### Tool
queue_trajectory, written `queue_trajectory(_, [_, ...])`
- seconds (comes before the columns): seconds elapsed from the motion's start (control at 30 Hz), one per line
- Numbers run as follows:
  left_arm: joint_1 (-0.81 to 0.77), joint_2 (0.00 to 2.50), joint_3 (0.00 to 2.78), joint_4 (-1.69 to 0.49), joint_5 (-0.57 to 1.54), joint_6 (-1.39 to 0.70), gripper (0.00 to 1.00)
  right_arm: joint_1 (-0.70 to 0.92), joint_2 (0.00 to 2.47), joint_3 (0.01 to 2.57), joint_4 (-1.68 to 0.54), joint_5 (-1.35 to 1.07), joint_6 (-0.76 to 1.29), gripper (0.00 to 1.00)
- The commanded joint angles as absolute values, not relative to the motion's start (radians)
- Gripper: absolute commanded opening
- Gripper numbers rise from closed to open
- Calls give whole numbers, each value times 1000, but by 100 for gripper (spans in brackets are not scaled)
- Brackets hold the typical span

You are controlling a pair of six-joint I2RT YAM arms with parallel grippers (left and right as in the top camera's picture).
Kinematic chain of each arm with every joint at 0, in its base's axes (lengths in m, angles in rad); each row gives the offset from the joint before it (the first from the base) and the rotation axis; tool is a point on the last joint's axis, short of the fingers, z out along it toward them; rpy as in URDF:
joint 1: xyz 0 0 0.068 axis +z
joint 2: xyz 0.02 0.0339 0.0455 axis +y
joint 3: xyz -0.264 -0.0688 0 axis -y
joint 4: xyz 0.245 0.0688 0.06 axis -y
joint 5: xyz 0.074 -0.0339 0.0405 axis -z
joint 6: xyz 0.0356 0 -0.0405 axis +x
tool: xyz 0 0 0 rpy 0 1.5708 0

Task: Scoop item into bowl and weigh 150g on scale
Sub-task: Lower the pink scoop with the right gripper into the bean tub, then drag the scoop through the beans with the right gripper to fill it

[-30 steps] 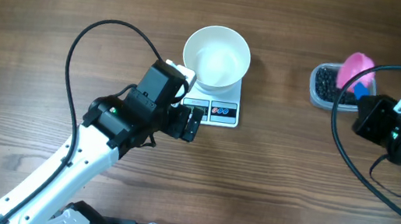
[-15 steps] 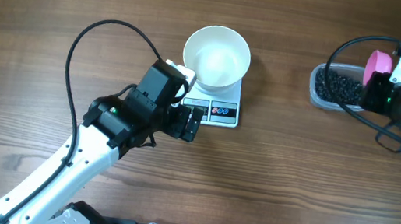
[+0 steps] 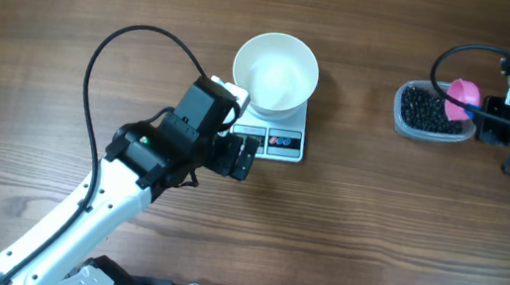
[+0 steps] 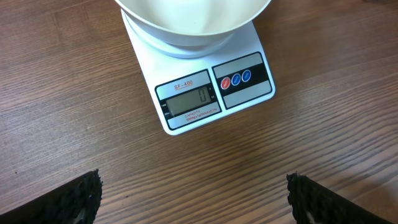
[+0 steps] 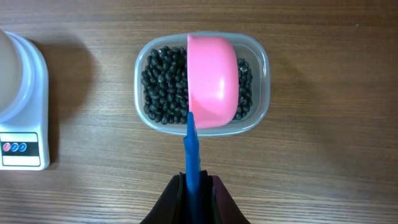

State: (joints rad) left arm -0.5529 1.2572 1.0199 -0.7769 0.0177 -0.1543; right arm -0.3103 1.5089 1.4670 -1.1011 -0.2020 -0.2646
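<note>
1. Item [image 5: 163,87]: loose heap of small black beads lying in a clear plastic tub [image 5: 264,74]; the tub stands well to the right of the scale [image 3: 275,141], apart from it.
2. Pink scoop [image 5: 212,81]: over the tub's half farther from the scale, rounded back facing the wrist camera; cannot tell whether it touches the beads; its blue handle [image 5: 192,155] runs out over the tub's rim.
3. Right gripper [image 5: 193,186]: jaws pressed in on the blue handle, pinching it; sits beyond the tub on the side away from the scale.
4. Bowl [image 3: 276,71]: white, resting on the scale's platform at the end away from the display; interior plain white.
5. Display [image 4: 189,102]: reads 0; red and blue buttons [image 4: 235,79] just beside it.
6. Left gripper [image 3: 245,156]: jaws spread wide, nothing between them; poised just off the scale's display edge, above the wooden table [image 4: 323,56].
</note>
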Motion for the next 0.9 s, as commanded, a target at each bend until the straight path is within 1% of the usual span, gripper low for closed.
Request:
queue_trajectory(0.0, [-545, 1260, 1006, -774, 26, -142, 100, -312, 1534, 1479, -1089, -188, -283, 4])
queue_trajectory(0.1, [-545, 1260, 1006, -774, 26, -142, 100, -312, 1567, 1479, -1078, -154, -234, 4])
queue_trajectory(0.2, [-545, 1259, 1006, -774, 26, -142, 100, -312, 1578, 1479, -1072, -152, -231, 4])
queue_trajectory(0.27, [-545, 1260, 1006, -774, 26, -142, 100, -312, 1584, 1479, -1051, -102, -199, 4])
queue_trajectory(0.67, [-545, 1259, 1006, -775, 26, -142, 100, -295, 1648, 1476, -1052, -104, -199, 4])
queue_trajectory(0.87, [-545, 1260, 1006, -774, 26, -142, 100, -295, 1648, 1402, -1004, -105, -180, 4])
